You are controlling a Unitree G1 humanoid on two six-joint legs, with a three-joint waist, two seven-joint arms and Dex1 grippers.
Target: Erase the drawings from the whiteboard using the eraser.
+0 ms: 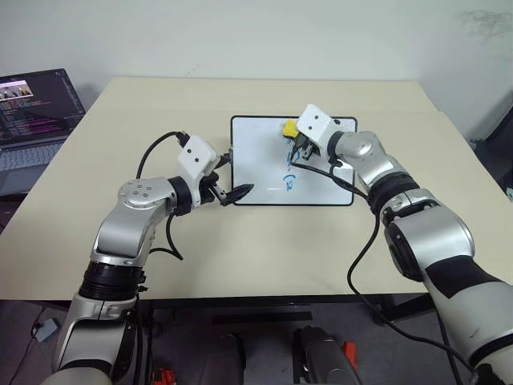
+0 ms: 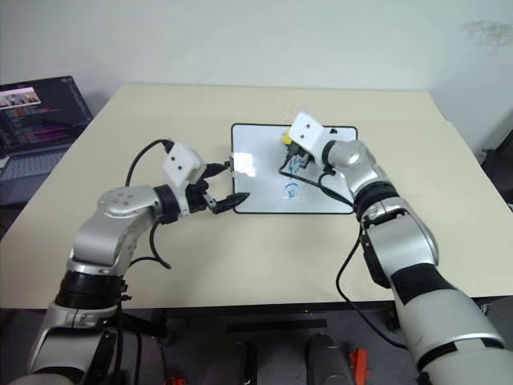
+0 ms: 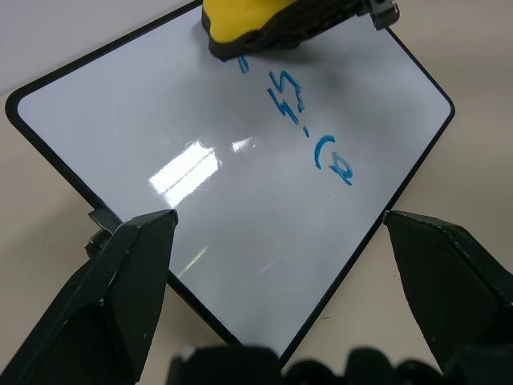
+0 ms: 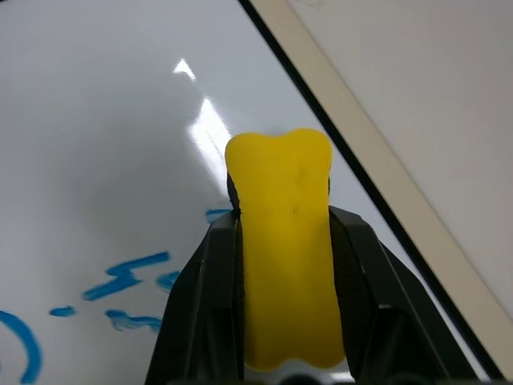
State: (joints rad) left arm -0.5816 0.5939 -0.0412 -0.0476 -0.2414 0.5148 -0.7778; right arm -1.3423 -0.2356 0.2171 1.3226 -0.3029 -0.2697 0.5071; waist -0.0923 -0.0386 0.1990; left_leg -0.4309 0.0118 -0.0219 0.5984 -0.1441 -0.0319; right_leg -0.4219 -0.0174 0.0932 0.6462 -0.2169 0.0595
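Here, in the left eye view, one whiteboard [image 1: 256, 164] lies flat on the beige table [image 1: 264, 249], and a single laptop [image 1: 32, 120] with a lit screen sits off the table's left edge. The right gripper [image 1: 295, 148] reaches over the far part of the board, clenched around one yellow eraser [image 1: 288, 128], just beyond a short column of blue drawings [image 1: 289, 178]. The left gripper [image 1: 232, 195] sits at the board's near left corner, its black fingers close to the frame. The right eye view gives the same layout: one board, one eraser at its far edge, the blue marks nearer the robot than the eraser. In the left wrist view the left gripper's two fingers [image 3: 120, 289] stand wide apart, released, straddling a corner of the board without pinching it; three or four blue marks run down the white surface from the eraser's dark underside. In the right wrist view the two dark fingers [image 4: 200, 305] squeeze the eraser from both sides, its tip near the black frame, with a few blue strokes beside it.
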